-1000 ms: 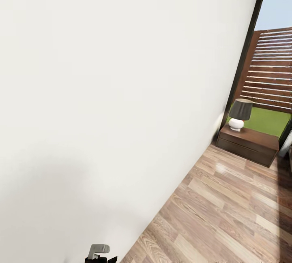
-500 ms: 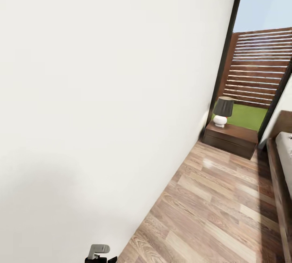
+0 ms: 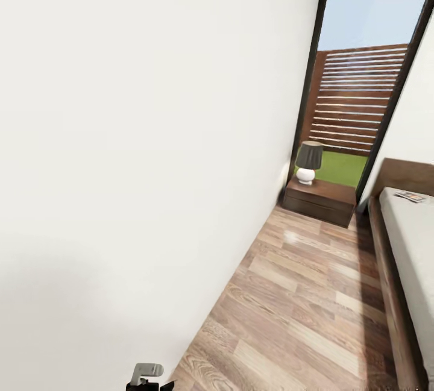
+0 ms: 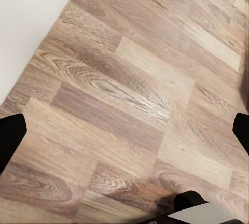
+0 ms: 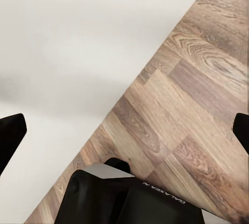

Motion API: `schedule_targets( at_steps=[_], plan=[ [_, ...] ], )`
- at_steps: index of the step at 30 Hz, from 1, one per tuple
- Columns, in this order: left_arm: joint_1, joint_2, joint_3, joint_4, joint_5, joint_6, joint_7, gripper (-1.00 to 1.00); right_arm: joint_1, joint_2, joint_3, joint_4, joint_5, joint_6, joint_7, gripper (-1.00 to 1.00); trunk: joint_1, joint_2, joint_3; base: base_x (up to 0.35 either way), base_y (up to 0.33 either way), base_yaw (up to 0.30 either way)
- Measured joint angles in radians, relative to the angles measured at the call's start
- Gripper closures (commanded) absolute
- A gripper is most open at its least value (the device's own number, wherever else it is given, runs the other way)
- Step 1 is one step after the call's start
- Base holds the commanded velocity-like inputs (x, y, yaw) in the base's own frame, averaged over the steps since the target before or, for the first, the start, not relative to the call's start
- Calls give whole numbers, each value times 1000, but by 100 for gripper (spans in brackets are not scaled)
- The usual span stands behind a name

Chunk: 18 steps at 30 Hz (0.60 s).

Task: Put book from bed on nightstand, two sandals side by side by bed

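Bedroom, narrow aisle between white wall [image 3: 138, 138] and bed — items listed from nearest outward.

Wood-plank floor [image 3: 313, 306]: bare in the aisle, glossy, with a glare patch toward the far end. Both wrist views looked down on these planks; the right one also caught the foot of the wall.

Left gripper [image 4: 124, 130]: fingertips stood at opposite edges of its view, well apart, released, nothing between them. Right gripper [image 5: 124, 130]: likewise spread, nothing held.

Bed [image 3: 395, 282]: dark-brown frame along the right side, pale mattress above it, headboard at the far end.

Book [image 3: 413, 197]: small flat item on the mattress near the headboard corner, too small to read its cover.

Nightstand [image 3: 319, 200]: reddish-brown, against the wall at the aisle's far end, beside the head of the bed. Lamp [image 3: 308, 162]: dark shade, white base, on the top's left part, leaving the right part bare.

Window [image 3: 361, 78]: tall, dark-framed, behind the nightstand; slatted fence and grass beyond.

Sandals: none identifiable.

Hazards, as judged: the aisle was tight, so the base might scrape wall or bed frame — and a careless book placement could knock the lamp.
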Motion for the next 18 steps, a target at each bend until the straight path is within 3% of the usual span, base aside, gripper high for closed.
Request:
schedule_targets(
  at_steps=[18],
  plan=[
    [0, 0, 0, 0, 0, 0, 0, -100, 0, -2, 0, 0, 0, 0, 2, -100, 0, 0, 0, 0, 0, -215]
  ],
)
